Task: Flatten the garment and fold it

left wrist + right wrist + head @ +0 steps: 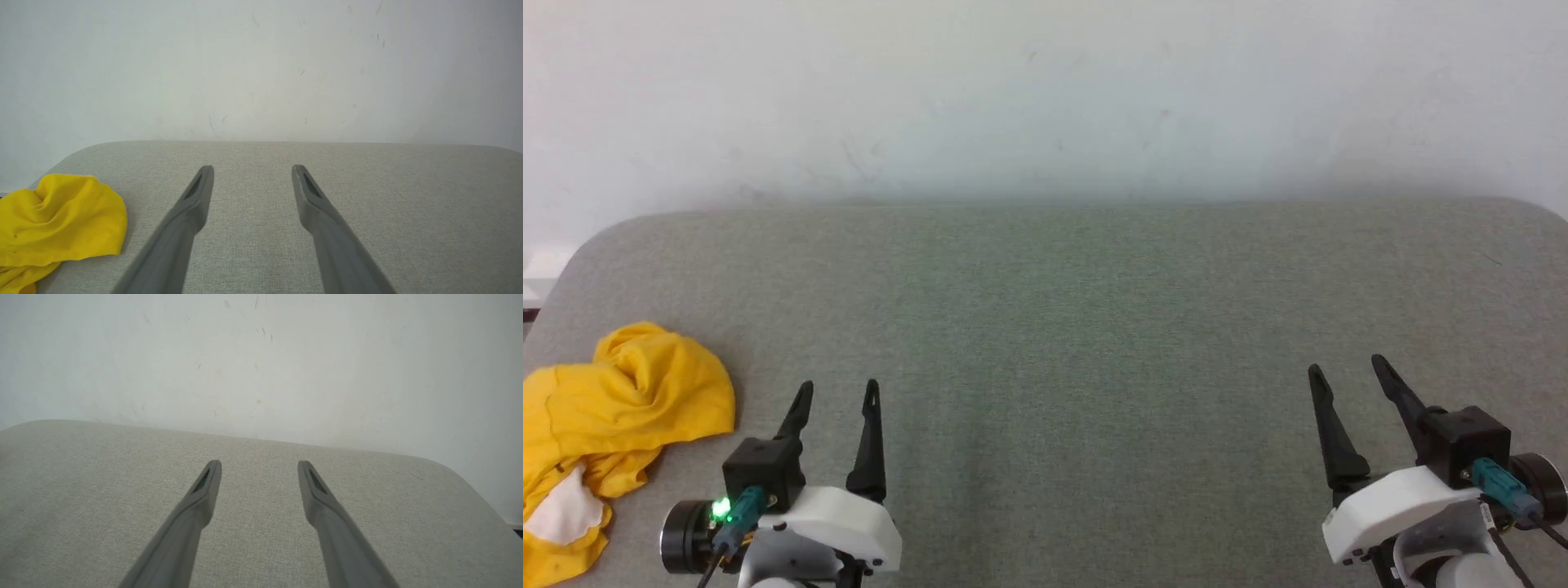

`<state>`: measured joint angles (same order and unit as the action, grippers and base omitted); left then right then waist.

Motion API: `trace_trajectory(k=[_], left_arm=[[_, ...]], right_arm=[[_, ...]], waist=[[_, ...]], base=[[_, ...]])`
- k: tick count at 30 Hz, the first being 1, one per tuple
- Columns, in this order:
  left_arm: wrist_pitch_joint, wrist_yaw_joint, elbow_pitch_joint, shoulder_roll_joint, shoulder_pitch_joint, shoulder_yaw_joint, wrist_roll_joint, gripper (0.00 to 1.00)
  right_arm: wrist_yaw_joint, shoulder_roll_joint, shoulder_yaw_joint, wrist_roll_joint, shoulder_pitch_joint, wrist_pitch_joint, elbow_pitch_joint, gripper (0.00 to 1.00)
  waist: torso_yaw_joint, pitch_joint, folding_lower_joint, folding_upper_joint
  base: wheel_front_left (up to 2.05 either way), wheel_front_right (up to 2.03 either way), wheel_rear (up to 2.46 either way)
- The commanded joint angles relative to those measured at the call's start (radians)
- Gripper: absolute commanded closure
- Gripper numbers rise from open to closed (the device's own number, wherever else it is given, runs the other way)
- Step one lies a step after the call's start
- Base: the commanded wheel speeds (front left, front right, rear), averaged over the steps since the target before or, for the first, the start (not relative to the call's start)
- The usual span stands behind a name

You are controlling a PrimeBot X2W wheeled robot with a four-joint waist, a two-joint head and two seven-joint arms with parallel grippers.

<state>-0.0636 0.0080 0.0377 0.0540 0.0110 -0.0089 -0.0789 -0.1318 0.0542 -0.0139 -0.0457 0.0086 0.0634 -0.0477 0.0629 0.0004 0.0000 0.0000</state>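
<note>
Left claw (840, 384) and right claw (1345, 364) gape wide, empty; left sits just beside the crumpled garment (629, 408). Best pinch 1 loose edge, then spread it.

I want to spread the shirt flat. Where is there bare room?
The whole middle is bare, from the left gripper across to the right gripper and back to the wall. Only the near left corner is taken, by the crumpled shirt.

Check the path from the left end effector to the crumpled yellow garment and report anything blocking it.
Nothing visible blocks it. Bare grey fabric surface lies between the open left end effector and the yellow garment, crumpled to its left near the surface's edge.
</note>
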Motion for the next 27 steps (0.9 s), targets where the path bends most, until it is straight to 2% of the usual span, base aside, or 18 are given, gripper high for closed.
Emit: trace_trajectory(k=[1, 27], left_arm=[[-0.01, -0.007, 0.005, -0.001, -0.017, 0.003, -0.012, 0.0], [-0.064, 0.0, 0.028, -0.002, -0.007, 0.046, -0.096, 0.0]], right_arm=[[0.0, -0.001, -0.002, -0.009, -0.009, 0.008, -0.003, 0.0], [0.001, -0.002, 0.038, -0.009, -0.004, 0.001, 0.066, 0.0]], waist=[[0.014, 0.001, 0.0, 0.0], [0.205, 0.007, 0.0, 0.0]], base=[[0.0, 0.0, 0.0], [0.0, 0.0, 0.0]])
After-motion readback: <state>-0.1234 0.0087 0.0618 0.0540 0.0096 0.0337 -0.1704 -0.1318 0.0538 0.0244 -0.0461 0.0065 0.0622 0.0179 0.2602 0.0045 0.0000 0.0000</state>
